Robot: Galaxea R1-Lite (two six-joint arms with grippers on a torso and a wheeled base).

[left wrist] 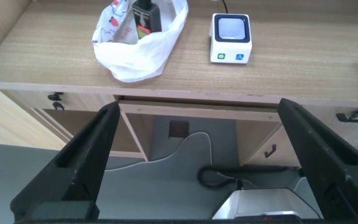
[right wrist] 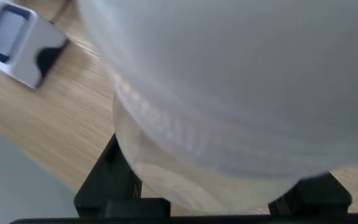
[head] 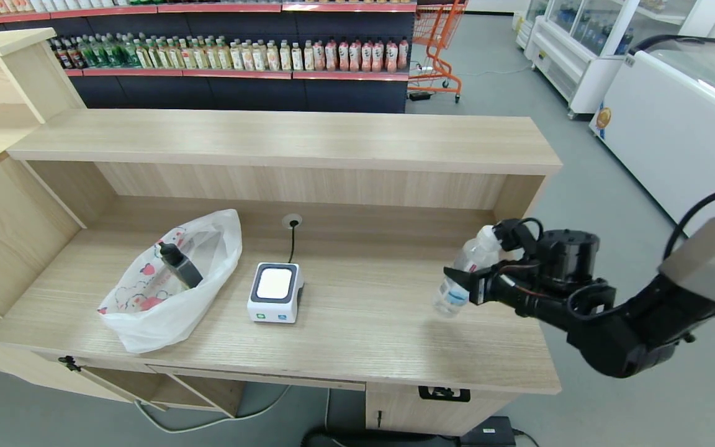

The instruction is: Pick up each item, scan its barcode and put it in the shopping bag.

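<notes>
My right gripper (head: 478, 273) is shut on a clear plastic water bottle (head: 466, 270), held tilted above the right part of the wooden counter (head: 364, 310); up close the bottle (right wrist: 229, 93) looms between the dark fingers (right wrist: 110, 186). The white barcode scanner (head: 275, 291) stands mid-counter, also seen as scanner (left wrist: 230, 38) and scanner (right wrist: 17, 43). Left of it lies the white shopping bag (head: 171, 279), open, with a dark bottle (head: 179, 264) inside; bag (left wrist: 135, 37) too. My left gripper (left wrist: 197, 168) hangs open higher than the counter's front edge, holding nothing.
A raised wooden ledge (head: 283, 139) runs behind the counter, with a side wall on the left. The scanner's cable (head: 292, 239) leads to a hole at the back. Shelves of drinks (head: 227, 56), an orange cart (head: 438, 43) and freezers (head: 674, 105) stand beyond.
</notes>
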